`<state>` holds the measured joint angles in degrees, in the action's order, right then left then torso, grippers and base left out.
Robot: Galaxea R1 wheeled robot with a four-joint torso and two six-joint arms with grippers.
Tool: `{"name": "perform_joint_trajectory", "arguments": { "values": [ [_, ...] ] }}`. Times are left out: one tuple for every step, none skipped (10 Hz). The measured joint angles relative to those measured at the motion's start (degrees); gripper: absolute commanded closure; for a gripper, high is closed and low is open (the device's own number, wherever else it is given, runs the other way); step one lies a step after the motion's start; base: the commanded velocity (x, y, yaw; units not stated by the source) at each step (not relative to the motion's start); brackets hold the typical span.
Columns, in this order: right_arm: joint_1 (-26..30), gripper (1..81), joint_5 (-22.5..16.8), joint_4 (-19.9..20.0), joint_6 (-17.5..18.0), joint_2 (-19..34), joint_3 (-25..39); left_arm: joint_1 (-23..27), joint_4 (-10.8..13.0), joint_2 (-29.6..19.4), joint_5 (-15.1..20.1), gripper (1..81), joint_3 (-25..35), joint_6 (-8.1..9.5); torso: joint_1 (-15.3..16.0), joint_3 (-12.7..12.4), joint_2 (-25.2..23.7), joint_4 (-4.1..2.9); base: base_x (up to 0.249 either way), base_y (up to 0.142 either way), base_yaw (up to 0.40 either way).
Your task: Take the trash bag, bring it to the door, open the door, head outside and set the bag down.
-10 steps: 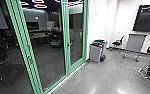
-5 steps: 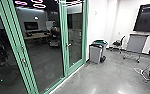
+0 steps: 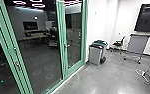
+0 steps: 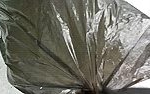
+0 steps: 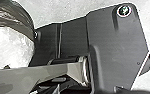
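The dark, shiny trash bag (image 4: 58,47) spreads large in the left wrist view, its folds drawn together at my left gripper (image 4: 94,90), which is shut on the gathered plastic. Part of the same bag (image 5: 13,15) shows in the right wrist view, beside the robot's dark base. Ahead and to the left in the head view stand green-framed glass doors. The farther door (image 3: 74,37) has a lever handle (image 3: 67,46) and looks closed. Another handle (image 3: 17,64) sits on the nearer green frame.
Grey bins (image 3: 96,53) stand by the white wall just right of the doors. Farther right are a chair (image 3: 119,43), a grey wheeled stand (image 3: 138,46), a wall screen (image 3: 148,18) and loose cables (image 3: 142,74) on the floor. Behind the glass is a table (image 3: 34,37).
The head camera has moved: the near green frame now lies farther left, while the bins stay beside the doors. The door panels look unchanged.
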<state>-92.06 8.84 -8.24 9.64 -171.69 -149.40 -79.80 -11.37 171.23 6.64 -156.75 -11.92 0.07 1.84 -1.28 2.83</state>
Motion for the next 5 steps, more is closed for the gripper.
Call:
{"name": "perform_joint_trajectory", "arguments": {
  "values": [
    [0.00, 1.0, 0.00, 0.00, 0.00, 0.00, 0.00, -0.02, 0.00, 0.02, 0.00, 81.1, 0.00, 0.00, 0.00, 0.00, 0.00, 0.00, 0.181, -0.074, 0.000],
    [0.00, 1.0, 0.00, 0.00, 0.00, 0.00, 0.00, -0.02, 0.00, 0.00, -0.01, 81.1, 0.00, 0.00, 0.00, 0.00, 0.00, 0.00, 0.181, -0.073, 0.000],
    [0.00, 1.0, 0.02, 0.00, 0.00, 0.00, 0.00, -0.02, 0.00, 0.02, 0.00, 81.1, 0.00, 0.00, 0.00, 0.00, 0.00, 0.00, 0.181, -0.068, 0.000],
    [0.00, 1.0, 0.00, 0.00, 0.00, 0.00, 0.00, -0.02, 0.00, 0.02, 0.00, 81.1, 0.00, 0.00, 0.00, 0.00, 0.00, 0.00, 0.181, -0.066, 0.000],
    [0.00, 1.0, 0.00, 0.00, 0.02, 0.00, 0.00, -0.02, 0.00, 0.02, 0.00, 81.1, 0.00, 0.00, 0.00, 0.00, 0.00, 0.00, 0.181, -0.065, 0.000]
  ]
}}
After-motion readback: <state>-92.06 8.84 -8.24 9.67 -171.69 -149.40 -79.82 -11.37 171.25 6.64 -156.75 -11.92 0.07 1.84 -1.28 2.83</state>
